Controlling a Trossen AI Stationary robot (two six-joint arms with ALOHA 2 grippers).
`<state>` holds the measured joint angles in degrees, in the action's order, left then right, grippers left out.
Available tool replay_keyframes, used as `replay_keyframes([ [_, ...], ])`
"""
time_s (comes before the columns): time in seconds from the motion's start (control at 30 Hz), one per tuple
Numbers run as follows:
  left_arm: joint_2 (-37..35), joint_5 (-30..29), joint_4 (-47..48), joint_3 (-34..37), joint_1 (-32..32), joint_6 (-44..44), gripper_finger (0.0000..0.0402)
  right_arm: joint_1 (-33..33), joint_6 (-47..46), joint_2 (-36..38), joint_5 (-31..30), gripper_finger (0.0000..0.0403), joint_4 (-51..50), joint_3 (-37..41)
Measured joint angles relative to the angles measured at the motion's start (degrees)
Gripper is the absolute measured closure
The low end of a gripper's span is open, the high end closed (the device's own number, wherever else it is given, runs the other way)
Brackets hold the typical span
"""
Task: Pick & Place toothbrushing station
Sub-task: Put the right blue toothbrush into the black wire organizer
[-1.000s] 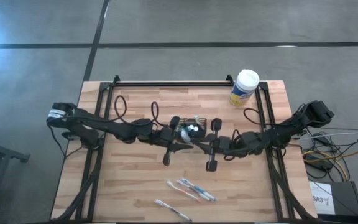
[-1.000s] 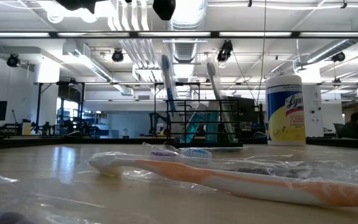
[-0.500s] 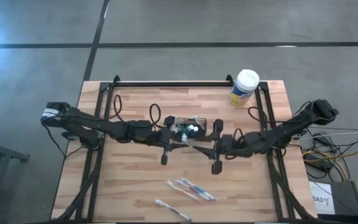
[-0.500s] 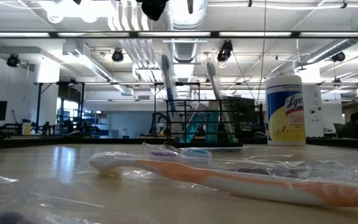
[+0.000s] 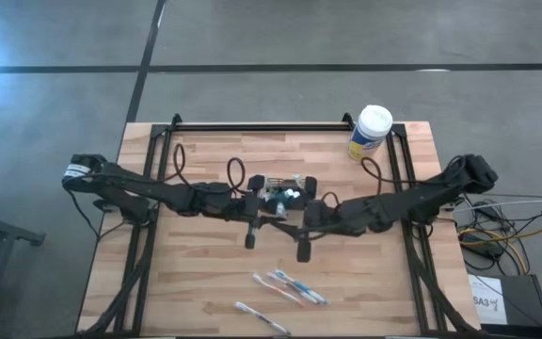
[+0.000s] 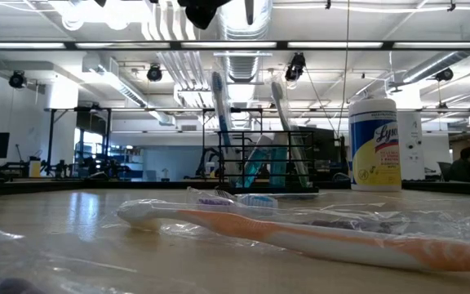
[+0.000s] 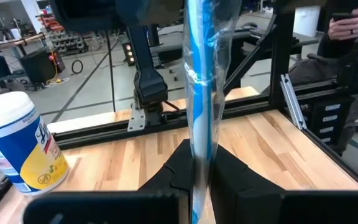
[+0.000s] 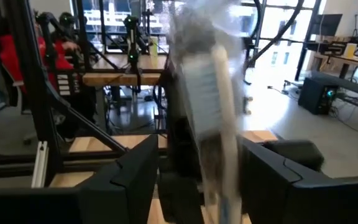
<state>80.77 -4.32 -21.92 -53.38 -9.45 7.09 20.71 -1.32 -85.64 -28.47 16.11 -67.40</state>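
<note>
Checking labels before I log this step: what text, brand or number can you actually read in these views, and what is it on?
"Lys", cut off at the edge: on the yellow label of the white-lidded canister, low view.
"SA3": on a white sheet on the floor beside the table, high view.
Blue print on the canister's label in the left wrist view: unreadable.

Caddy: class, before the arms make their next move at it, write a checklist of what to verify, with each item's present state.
1. Caddy upright on the table: ok.
2. Left gripper shut on the blue brush: ok.
3. Right gripper open, fingers apart on either side of the wrapped brush: ok.
4. Which compartment each upright brush stands in: cannot tell.
5. All brushes in the caddy: not ok; loose brushes lie on the table's near side.
6. Canister clear of both arms, at the far right corner: ok.
</note>
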Motion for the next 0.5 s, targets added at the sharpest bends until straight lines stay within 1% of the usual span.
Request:
replay_keyframes([
  [0.13, 0.00, -0.17, 0.34, 0.17, -0.56, 0.04, 0.0376, 0.02, 0.66, -0.73, 0.00, 0.0238, -0.17, -0.83],
  [0.3, -0.26, -0.17, -0.12, 0.17, -0.90, 0.04, 0.0376, 0.02, 0.42, 0.06, 0.01, 0.0279, -0.29, 0.13],
  [0.4, -0.26, -0.05, -0.02, 0.15, -0.90, 0.14, 0.0376, 0.00, 0.46, 0.06, 0.28, 0.0309, -0.41, 0.34],
  [0.5, -0.26, 0.27, -0.03, 0.15, -0.92, 0.21, 0.0376, -0.07, 1.78, 0.08, 0.95, 0.0349, -0.53, 0.39],
])
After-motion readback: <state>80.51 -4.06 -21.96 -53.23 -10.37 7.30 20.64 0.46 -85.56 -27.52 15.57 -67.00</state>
